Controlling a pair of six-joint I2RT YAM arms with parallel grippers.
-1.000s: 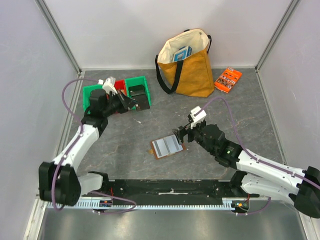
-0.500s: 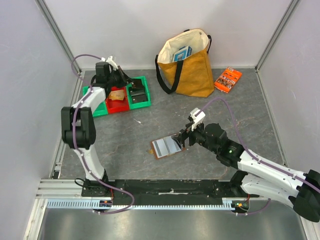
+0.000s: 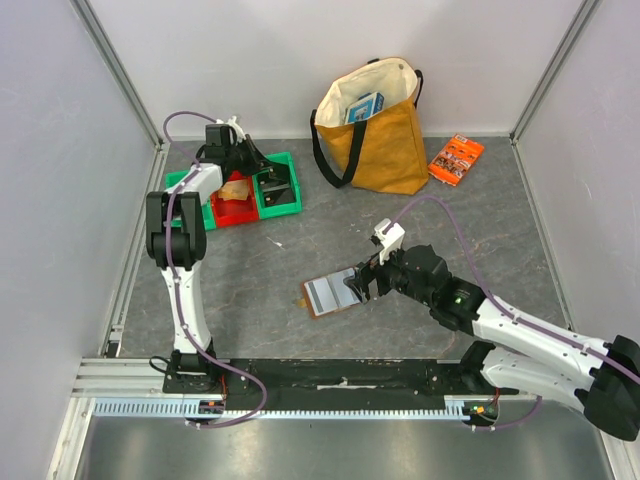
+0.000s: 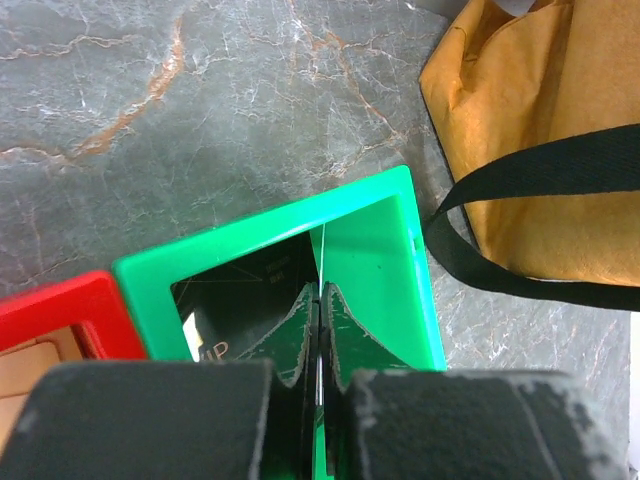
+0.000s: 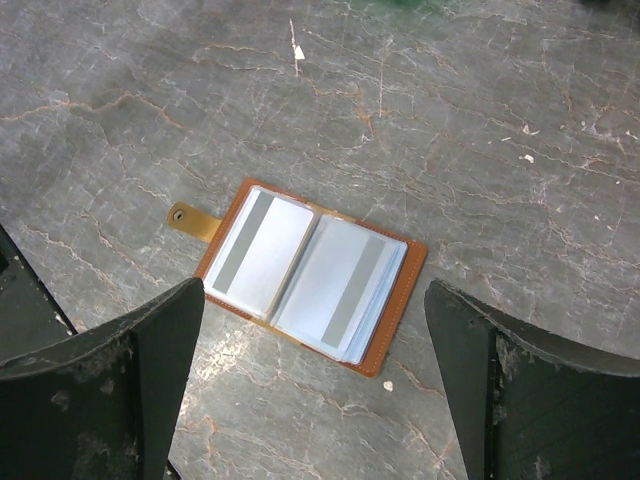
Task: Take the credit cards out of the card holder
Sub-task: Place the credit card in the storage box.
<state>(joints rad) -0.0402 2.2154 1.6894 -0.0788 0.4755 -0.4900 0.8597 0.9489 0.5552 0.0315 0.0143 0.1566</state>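
The card holder point(image 3: 335, 293) lies open on the table, brown with a small tab, and shows pale grey-blue credit cards point(image 5: 258, 250) with grey stripes in both halves point(image 5: 345, 285). My right gripper point(image 3: 360, 281) hangs open just above its right half, its fingertips point(image 5: 170, 320) wide on either side in the right wrist view. My left gripper point(image 3: 257, 170) is at the back left over the green bin point(image 3: 285, 200). It is shut point(image 4: 320, 292) on a thin card seen edge-on point(image 4: 322, 250).
A dark card point(image 4: 235, 300) lies in the green bin point(image 4: 260, 240). A tan card point(image 3: 235, 190) lies in the red bin point(image 3: 232, 212) beside it. A yellow tote bag point(image 3: 375, 120) stands at the back, with an orange packet point(image 3: 456, 157) to its right.
My left gripper has moved from the front edge of the bins back to above them. My right gripper has barely moved, still over the card holder.
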